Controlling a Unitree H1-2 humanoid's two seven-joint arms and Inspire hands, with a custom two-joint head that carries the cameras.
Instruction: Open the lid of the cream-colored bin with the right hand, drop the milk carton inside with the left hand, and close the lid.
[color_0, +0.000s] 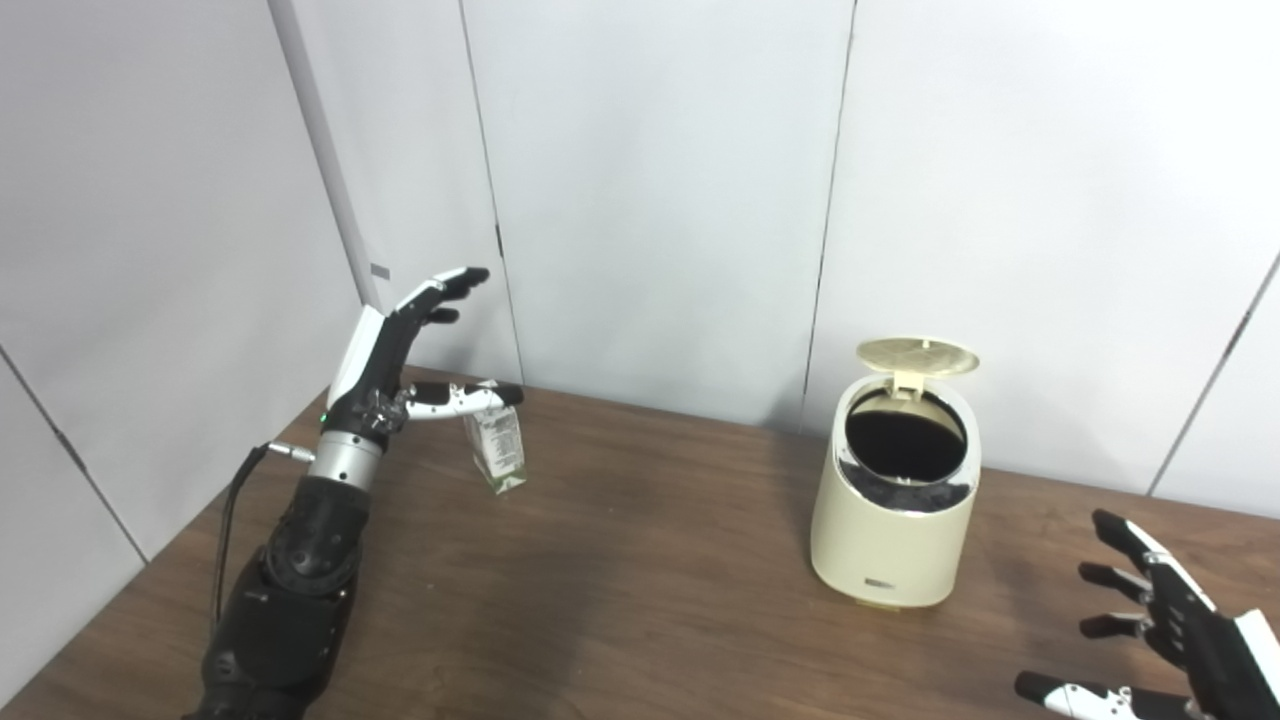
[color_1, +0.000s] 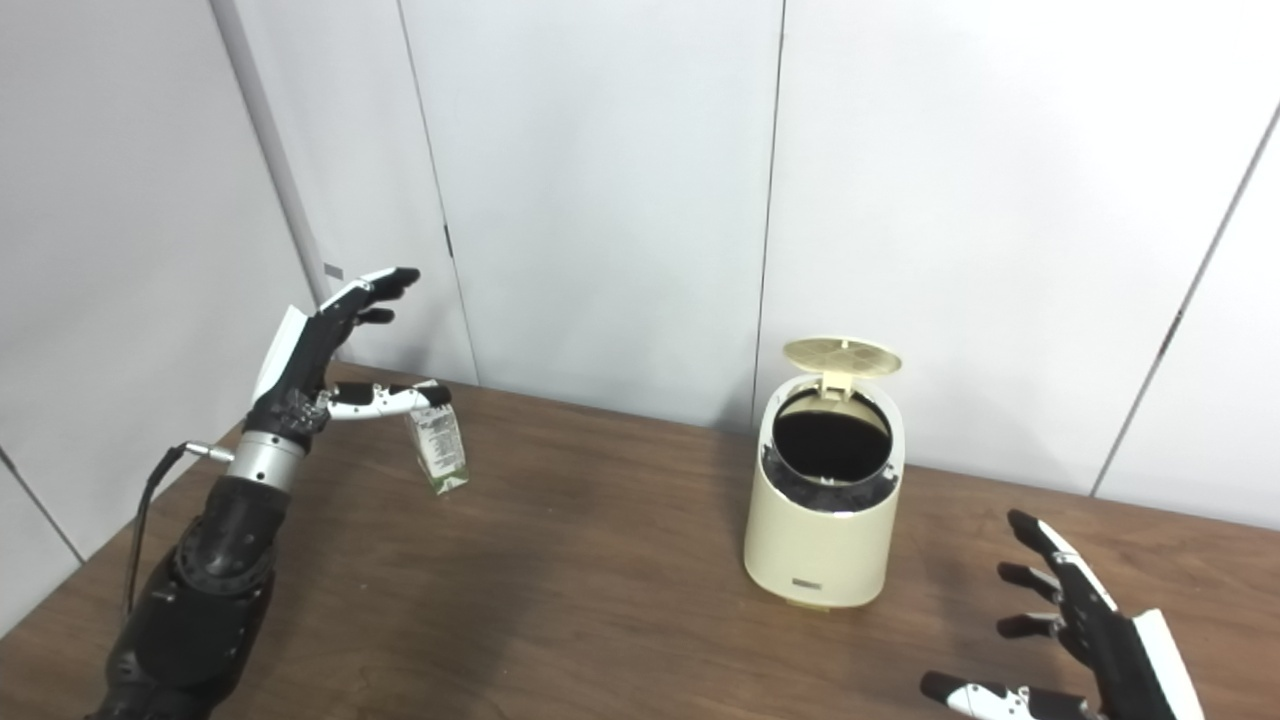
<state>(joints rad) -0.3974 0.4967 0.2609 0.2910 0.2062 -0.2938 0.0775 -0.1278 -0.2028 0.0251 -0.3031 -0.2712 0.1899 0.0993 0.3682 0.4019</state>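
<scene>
Already the lid (color_0: 918, 357) of the cream-colored bin (color_0: 893, 520) stands raised on its rear hinge, tipped back toward the wall, so the dark round mouth of the bin shows open; the first step of the task looks done. The milk carton (color_0: 497, 448) has not gone in yet. It stands on the wooden table (color_0: 640, 600) toward the far left corner, near the table's back edge and well apart from the bin, which sits toward the right side of the table, also nearer the back edge than the front. What remains, judging from this, is to grasp the carton, carry it across to the open mouth, let it drop, and then shut the lid. The left hand (color_0: 400, 365) is raised beside the carton on its left, palm turned toward it, fingers spread and pointing up and to the right, thumb stretched out level over the carton's top; whether the thumb touches the carton cannot be told, and the hand grips nothing. The right hand (color_1: 1085, 625) hovers low near the front right corner of the table, clear of the bin, fingers splayed wide and empty.
</scene>
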